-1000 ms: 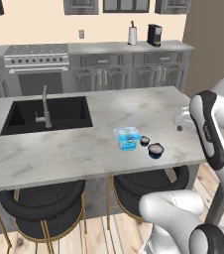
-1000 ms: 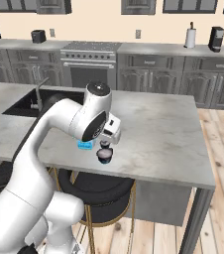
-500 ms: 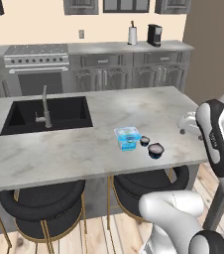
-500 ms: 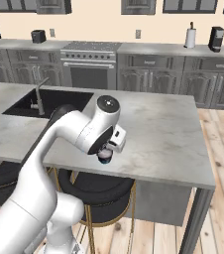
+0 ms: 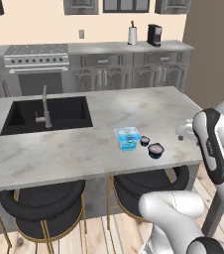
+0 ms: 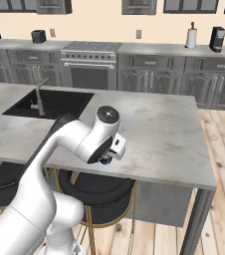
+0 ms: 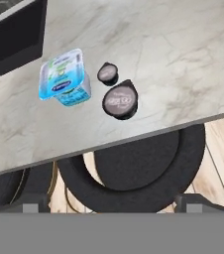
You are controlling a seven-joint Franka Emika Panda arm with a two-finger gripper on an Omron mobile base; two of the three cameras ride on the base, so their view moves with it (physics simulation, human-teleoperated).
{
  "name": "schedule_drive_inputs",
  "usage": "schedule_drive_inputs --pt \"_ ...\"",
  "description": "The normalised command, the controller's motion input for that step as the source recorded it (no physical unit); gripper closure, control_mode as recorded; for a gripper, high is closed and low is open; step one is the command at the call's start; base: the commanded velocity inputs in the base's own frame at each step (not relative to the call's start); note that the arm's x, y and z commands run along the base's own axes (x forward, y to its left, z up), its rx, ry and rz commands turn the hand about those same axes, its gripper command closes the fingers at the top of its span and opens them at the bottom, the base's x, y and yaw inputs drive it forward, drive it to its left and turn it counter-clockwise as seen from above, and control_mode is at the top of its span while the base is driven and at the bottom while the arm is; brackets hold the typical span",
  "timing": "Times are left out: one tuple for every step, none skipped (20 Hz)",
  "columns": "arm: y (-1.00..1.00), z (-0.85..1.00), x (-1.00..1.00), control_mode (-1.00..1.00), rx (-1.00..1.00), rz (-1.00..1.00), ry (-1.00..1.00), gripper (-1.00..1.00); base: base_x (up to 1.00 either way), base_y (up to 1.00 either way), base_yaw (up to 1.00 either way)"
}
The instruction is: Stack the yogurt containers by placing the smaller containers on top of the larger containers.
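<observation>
Above centre in the hand view, the blue tub sits beside 2 dark cups, the tiny cup and bigger cup (near the counter edge). A clumsy descent could knock it off. The pincer's opening: wide.

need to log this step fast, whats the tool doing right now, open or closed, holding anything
Tool: open. The hand view looks down on the blue tub and both dark cups sitting free on the counter, so it holds none of them.
</observation>
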Motion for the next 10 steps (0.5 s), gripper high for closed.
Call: schedule_drive_inputs --pt "0.0 -0.26 0.05 -1.0 0.0 0.0 0.0 -1.0 0.0 0.0 0.0" --pt "0.0 -0.28 0.08 -1.0 0.0 0.0 0.0 -1.0 0.0 0.0 0.0" --pt "0.0 -0.28 0.09 -1.0 0.0 0.0 0.0 -1.0 0.0 0.0 0.0" --pt "0.0 -0.28 0.16 -1.0 0.0 0.0 0.0 -1.0 0.0 0.0 0.0" --pt "0.0 -0.26 0.19 -1.0 0.0 0.0 0.01 -1.0 0.0 0.0 0.0" --pt "0.0 -0.22 0.16 -1.0 0.0 0.0 0.01 -1.0 0.0 0.0 0.0" --pt "0.0 -0.22 0.14 -1.0 0.0 0.0 0.02 -1.0 0.0 0.0 0.0" --pt "0.0 -0.26 0.17 -1.0 0.0 0.0 0.02 -1.0 0.0 0.0 0.0" --pt "0.0 -0.28 0.19 -1.0 0.0 0.0 0.01 -1.0 0.0 0.0 0.0" --pt "0.0 -0.28 0.25 -1.0 0.0 0.0 0.04 -1.0 0.0 0.0 0.0"
